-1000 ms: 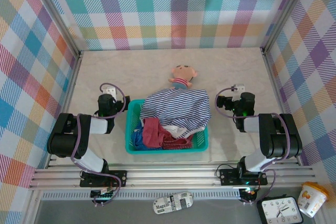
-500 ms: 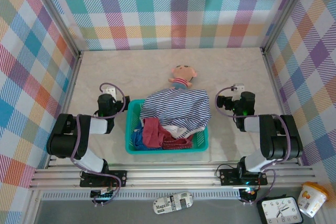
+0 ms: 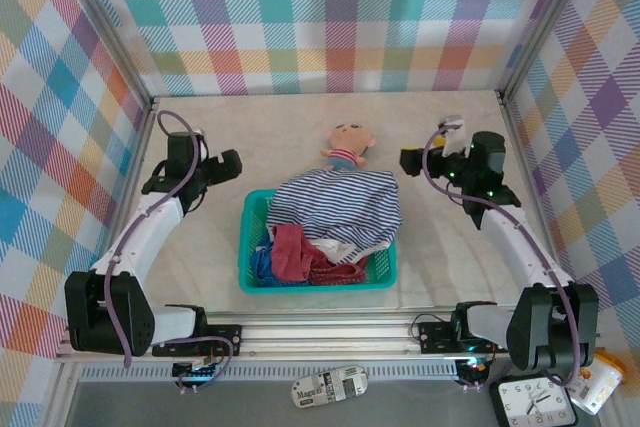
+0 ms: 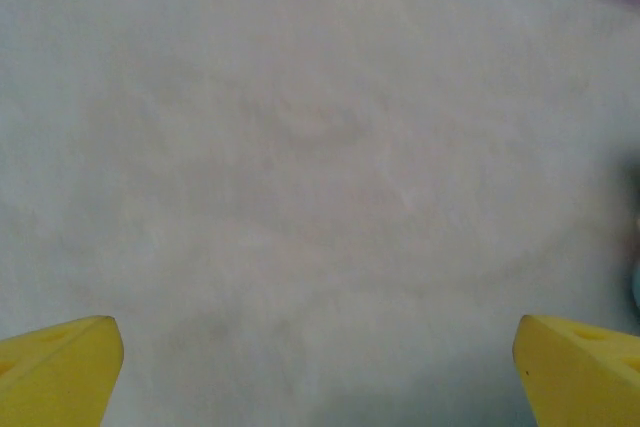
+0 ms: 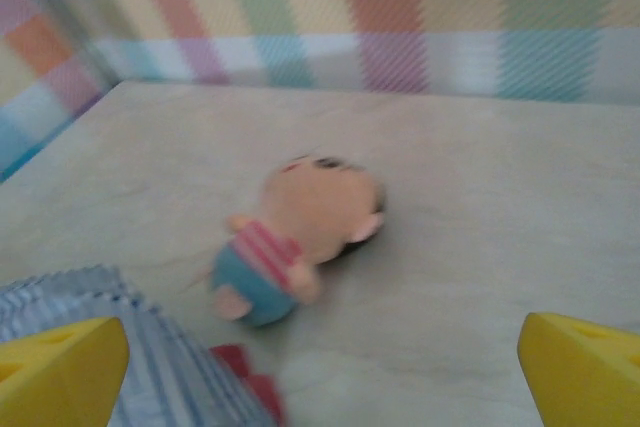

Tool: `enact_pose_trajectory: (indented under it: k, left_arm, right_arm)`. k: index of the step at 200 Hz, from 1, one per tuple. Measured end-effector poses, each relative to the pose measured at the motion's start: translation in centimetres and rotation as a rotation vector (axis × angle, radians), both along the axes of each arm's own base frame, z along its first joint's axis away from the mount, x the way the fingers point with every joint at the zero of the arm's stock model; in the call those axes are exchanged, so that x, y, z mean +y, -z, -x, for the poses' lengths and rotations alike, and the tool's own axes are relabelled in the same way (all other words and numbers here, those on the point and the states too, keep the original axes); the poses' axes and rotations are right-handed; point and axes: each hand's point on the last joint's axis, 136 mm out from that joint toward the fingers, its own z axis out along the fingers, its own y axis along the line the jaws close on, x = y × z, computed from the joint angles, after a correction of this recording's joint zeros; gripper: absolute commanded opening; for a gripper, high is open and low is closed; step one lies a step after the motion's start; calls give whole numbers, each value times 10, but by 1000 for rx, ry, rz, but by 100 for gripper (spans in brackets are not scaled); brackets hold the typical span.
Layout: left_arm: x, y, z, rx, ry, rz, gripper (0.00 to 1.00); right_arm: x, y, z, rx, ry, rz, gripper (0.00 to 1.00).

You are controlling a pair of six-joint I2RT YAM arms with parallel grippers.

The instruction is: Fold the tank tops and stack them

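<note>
Left gripper (image 3: 226,161): jaws spread wide and empty, above bare table (image 3: 200,237), left of the basket's far corner.
Basket (image 3: 243,247): teal mesh, between the two arms.
Tank tops: all in the basket; striped top (image 3: 335,209) draped over the far rim, dark red top (image 3: 298,252) beneath it, blue top (image 3: 262,265) near-left.
Doll (image 3: 347,144): lying just beyond the basket.
Right gripper (image 3: 410,160): jaws wide and empty, right of the doll, apart from it.

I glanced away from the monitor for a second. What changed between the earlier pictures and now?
Both claws moved away from the near edge. The left claw now hangs off the far left corner of the basket, and the right claw is to the right of the doll. Both are open and hold nothing. The basket, the tank tops in it and the doll stayed put.
</note>
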Motion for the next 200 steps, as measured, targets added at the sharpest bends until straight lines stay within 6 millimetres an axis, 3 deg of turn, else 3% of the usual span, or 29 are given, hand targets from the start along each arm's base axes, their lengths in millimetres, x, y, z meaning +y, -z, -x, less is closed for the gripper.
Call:
enact_pose_trajectory:
  k: [31,52,76,96,114,142,161,200]
  left_arm:
    - [-34,32,51,256,105,100,92]
    - [-54,39,79,353,168,125,86]
    - [-66,39,106,388,204,144,75]
    - [-68,41,121,382,206,155,63]
    - [-63,51,129,401,185,142,58]
    - [-61,65,130,407,157,129,47]
    - [-63,67,127,393,154,131,32]
    - [-68,67,120,369,166,126,20]
  right_arm:
    - [57,3,37,116,-194,-2,100]
    - [91,14,63,185,-299,26,99]
    - [114,37,80,248,-352,92,97]
    - [117,62,81,302,-330,171,95]
    - [120,77,79,331,-303,250,92]
    - [138,79,83,337,-316,287,90]
    - [151,84,91,352,-335,298,90]
    - [172,122,104,445,-317,377,88]
